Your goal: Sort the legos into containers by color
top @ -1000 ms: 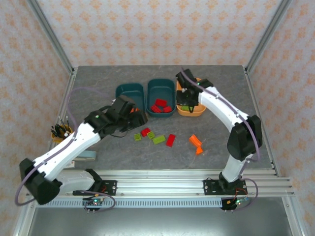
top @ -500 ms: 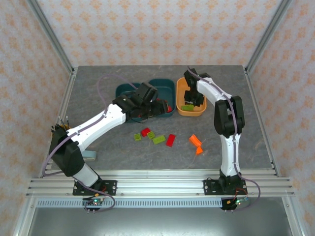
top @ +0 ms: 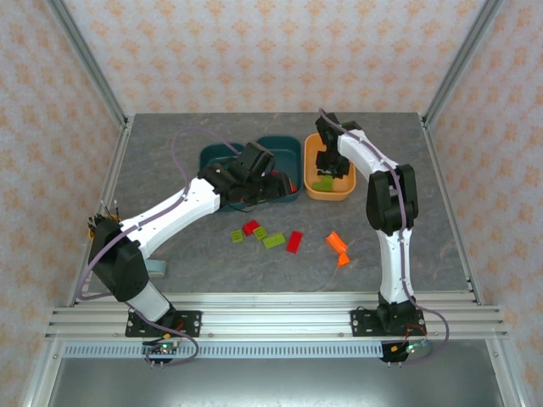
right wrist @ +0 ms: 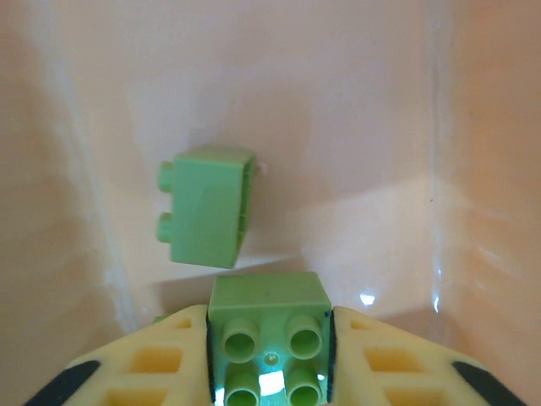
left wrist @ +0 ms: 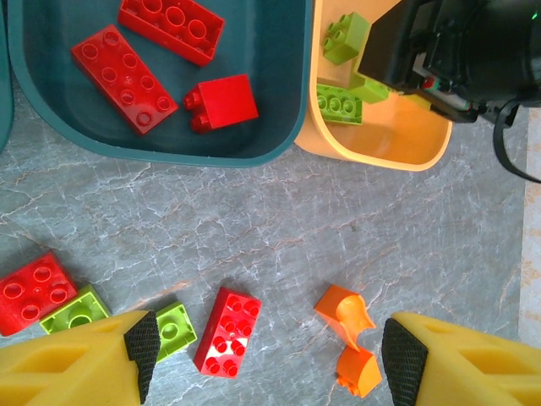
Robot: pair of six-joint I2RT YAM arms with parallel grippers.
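Sorting progress: partly done, roughly half by my estimate; seven legos lie loose on the table [top: 212,263].
Middle teal tub [top: 287,146]: holds three red legos [left wrist: 124,79]. No other colour shows in it.
Orange tub [left wrist: 380,156]: holds lime legos [left wrist: 338,103]. One of them lies on its side on the tub floor in my right wrist view.
Left teal tub [top: 216,157]: the part that shows is bare. My left arm covers the rest, so I cannot tell its contents.
Loose legos: two loose red legos [top: 294,242], three loose lime legos [top: 273,241] and two loose orange legos [top: 337,242], all on the table in front of the tubs and apart from them.
Remaining work (judgement): red goes to the middle teal tub and lime to the orange tub. The orange pair presumably goes to the left teal tub.
Right gripper [right wrist: 269,338]: sits inside the orange tub. My fingers press on both sides of a held lime lego [right wrist: 269,309], its studs facing the wrist camera, just beside the lime lego lying there. It is not yet released.
Left gripper [left wrist: 272,351]: fingers spread wide with nothing between them. It hovers over the front part of the middle teal tub and touches nothing that I can see.
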